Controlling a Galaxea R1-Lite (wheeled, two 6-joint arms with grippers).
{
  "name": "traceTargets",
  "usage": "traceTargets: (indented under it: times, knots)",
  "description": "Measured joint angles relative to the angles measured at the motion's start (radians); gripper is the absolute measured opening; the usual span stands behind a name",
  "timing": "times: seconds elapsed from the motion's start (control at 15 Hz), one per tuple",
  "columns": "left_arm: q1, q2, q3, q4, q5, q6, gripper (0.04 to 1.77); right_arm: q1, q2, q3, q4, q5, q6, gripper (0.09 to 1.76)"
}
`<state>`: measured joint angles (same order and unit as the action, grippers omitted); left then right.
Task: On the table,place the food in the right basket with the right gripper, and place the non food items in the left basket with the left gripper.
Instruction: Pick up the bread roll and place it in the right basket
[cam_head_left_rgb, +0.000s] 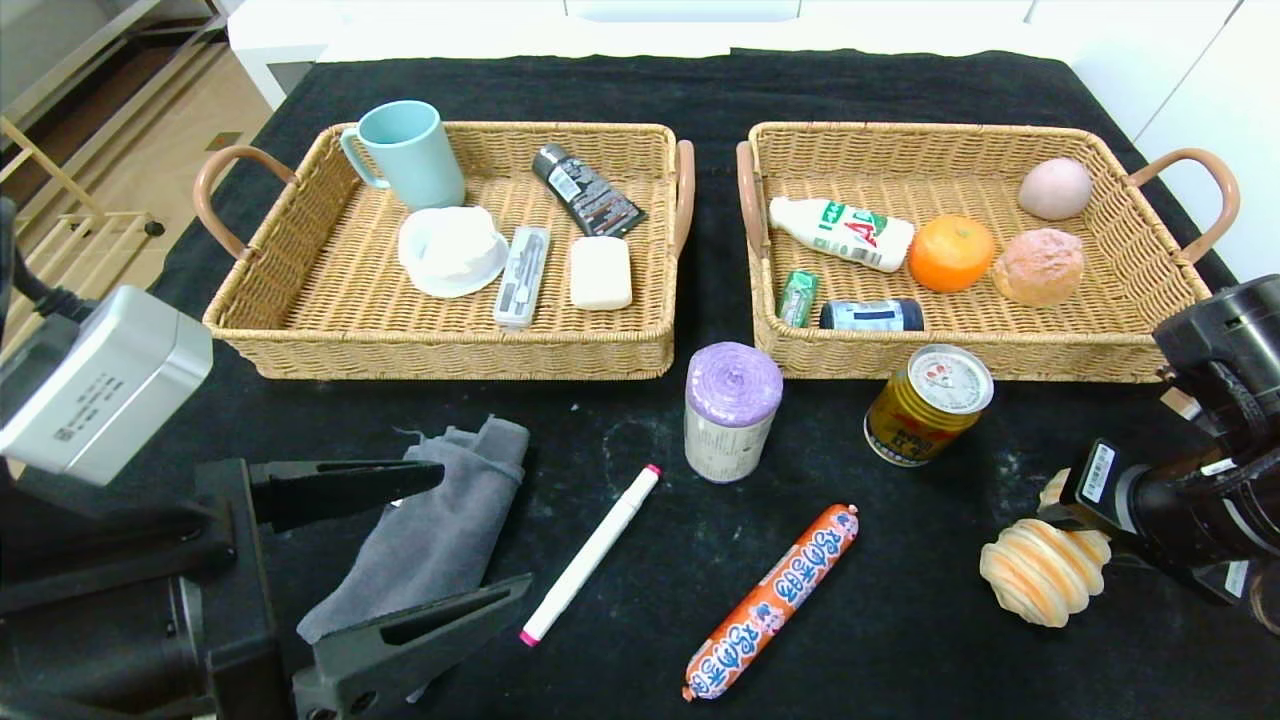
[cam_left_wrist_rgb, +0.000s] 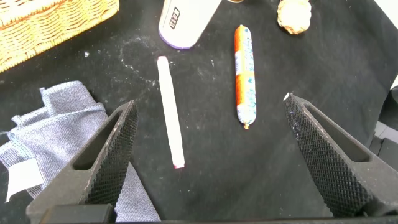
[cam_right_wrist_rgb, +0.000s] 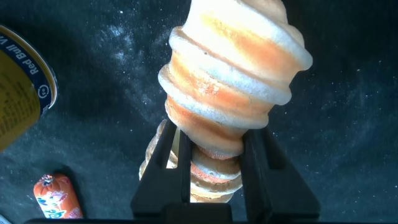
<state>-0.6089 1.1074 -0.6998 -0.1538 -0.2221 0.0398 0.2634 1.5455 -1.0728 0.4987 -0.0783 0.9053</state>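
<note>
My right gripper (cam_head_left_rgb: 1078, 505) (cam_right_wrist_rgb: 211, 134) is shut on the narrow middle of the ridged bread roll (cam_head_left_rgb: 1042, 572) (cam_right_wrist_rgb: 230, 74), low over the black table (cam_head_left_rgb: 900, 650) at the front right. The gold can (cam_head_left_rgb: 928, 403) stands in front of the right basket (cam_head_left_rgb: 960, 355), and the orange sausage (cam_head_left_rgb: 775, 598) lies nearer the front. My left gripper (cam_head_left_rgb: 485, 530) (cam_left_wrist_rgb: 209, 102) hangs open at the front left, one finger above the grey towel (cam_head_left_rgb: 440, 530). The white marker (cam_head_left_rgb: 590, 555) and the purple-topped roll (cam_head_left_rgb: 732, 410) lie between. The left basket (cam_head_left_rgb: 440, 350) is behind them.
The left basket holds a teal mug (cam_head_left_rgb: 405, 150), a white bowl, a soap bar, a tube and a case. The right basket holds a bottle (cam_head_left_rgb: 840, 232), an orange, two buns, a small can and a green pack. A white counter edges the table's back.
</note>
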Motion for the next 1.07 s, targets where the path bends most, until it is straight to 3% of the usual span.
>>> traceTargets:
  times: [0.47, 1.07]
  knots:
    - [-0.003, 0.000, 0.002, 0.000, 0.000, 0.000, 1.72, 0.014, -0.050, -0.006, 0.017, -0.004, -0.011, 0.44]
    - [-0.001, -0.011, -0.003, -0.003, 0.000, 0.000, 1.72, 0.017, -0.191, -0.068, 0.077, -0.010, -0.283, 0.41]
